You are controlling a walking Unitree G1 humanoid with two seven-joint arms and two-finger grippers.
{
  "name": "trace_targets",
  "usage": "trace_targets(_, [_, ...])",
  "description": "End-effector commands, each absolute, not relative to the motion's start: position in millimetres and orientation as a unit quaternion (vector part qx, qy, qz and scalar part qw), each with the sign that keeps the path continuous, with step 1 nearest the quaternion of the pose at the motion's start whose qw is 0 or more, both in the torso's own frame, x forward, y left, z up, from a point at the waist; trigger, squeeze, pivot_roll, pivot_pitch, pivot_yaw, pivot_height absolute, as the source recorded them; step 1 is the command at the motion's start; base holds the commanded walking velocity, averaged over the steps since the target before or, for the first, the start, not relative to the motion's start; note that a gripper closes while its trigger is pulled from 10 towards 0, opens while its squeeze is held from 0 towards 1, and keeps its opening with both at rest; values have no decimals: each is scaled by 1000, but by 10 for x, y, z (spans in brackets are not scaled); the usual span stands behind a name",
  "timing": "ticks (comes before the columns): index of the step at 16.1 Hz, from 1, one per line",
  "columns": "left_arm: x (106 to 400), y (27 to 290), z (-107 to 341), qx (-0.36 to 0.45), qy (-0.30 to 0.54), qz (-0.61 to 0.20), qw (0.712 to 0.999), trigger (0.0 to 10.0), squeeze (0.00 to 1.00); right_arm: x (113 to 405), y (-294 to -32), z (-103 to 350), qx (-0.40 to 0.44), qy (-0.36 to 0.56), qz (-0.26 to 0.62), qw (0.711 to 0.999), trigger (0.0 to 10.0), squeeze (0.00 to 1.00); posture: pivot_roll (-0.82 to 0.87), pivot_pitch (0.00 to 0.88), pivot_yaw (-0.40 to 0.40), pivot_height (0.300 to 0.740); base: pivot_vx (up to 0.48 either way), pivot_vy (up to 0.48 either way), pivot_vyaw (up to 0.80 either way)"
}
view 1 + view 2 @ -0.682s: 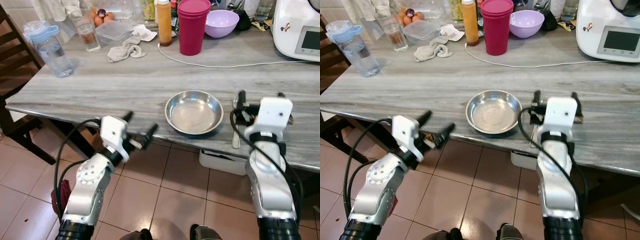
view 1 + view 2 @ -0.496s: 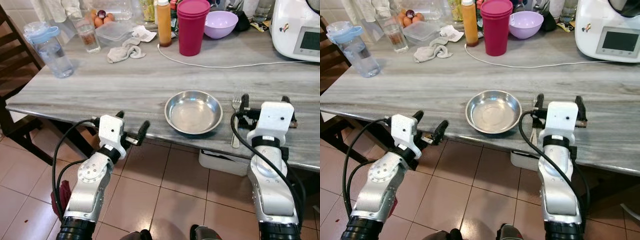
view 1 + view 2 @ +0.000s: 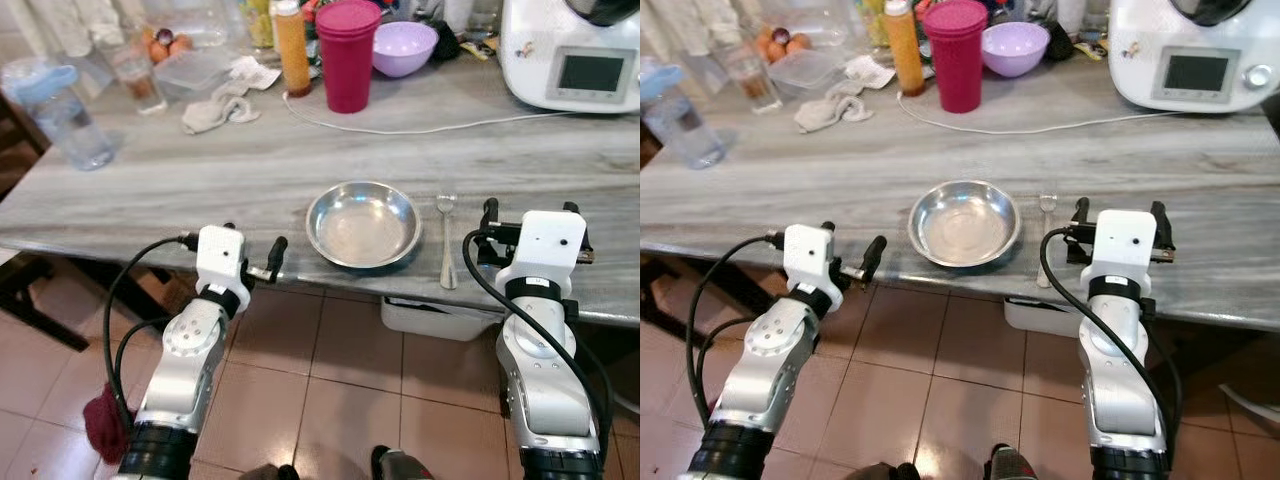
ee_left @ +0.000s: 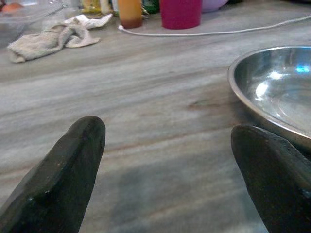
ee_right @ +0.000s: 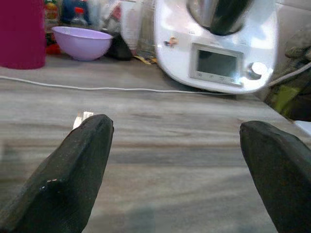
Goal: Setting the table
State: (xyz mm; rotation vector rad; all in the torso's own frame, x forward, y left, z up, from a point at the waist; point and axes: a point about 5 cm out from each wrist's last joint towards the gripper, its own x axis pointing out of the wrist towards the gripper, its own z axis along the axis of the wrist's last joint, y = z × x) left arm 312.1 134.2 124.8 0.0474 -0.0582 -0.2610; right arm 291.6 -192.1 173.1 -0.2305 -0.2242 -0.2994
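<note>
Centrally, steel bowl (image 3: 362, 223) sat near tabletop (image 3: 200, 180) front edge, fork (image 3: 446, 250) (possibly spoon) just beside, as place setting. Left end effector (image 3: 253, 268) and right end effector (image 3: 527, 215) spread, empty, at edge.

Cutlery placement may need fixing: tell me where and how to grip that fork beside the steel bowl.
Grip the fork by the handle end nearest the table's front edge, coming straight down from above. It lies flat, tines pointing away from the robot, just right of the steel bowl. The open right gripper is nearest; its fingers should probably straddle the thin handle crosswise.
</note>
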Motion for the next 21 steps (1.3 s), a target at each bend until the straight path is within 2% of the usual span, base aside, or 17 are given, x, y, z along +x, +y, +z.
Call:
trace_targets(1, [3104,1414,1188,26,-13,-112,993,10000,0,2901,-1851,1747,-106,-116,-134,978,10000,0,-174,125,104,740,-416,0,0])
trace_targets(4, [3086,1435,1228,24,-22,-92,995,10000,0,2926,-1746,1718,-97,-115,-103,983,10000,0,-149,117,84,740,-420,0,0])
trace_targets(9, [3041,1428,1209,12,-22,-71,997,10000,0,2956,-1766,1670,-82,-97,-92,988,10000,0,-143,98,65,740,-422,0,0])
trace_targets(12, [3023,1437,1204,14,-23,-75,997,10000,0,2966,-1757,1614,-37,-74,-90,993,10000,0,-149,112,53,740,-413,0,0])
trace_targets(17, [2914,1386,1133,-7,-16,-101,995,10000,0,2899,-1697,1565,-47,-62,-77,994,10000,0,-169,135,85,740,0,0,0])
trace_targets(19, [2845,1352,1170,-18,-21,-135,990,10000,0,2863,-1633,1557,-7,-68,-49,996,10000,0,-173,149,98,740,0,0,0])
trace_targets(21, [2821,1373,1122,-13,-17,-142,990,10000,0,2863,-1634,1491,-9,-51,-62,997,10000,0,-171,136,92,740,0,0,0])
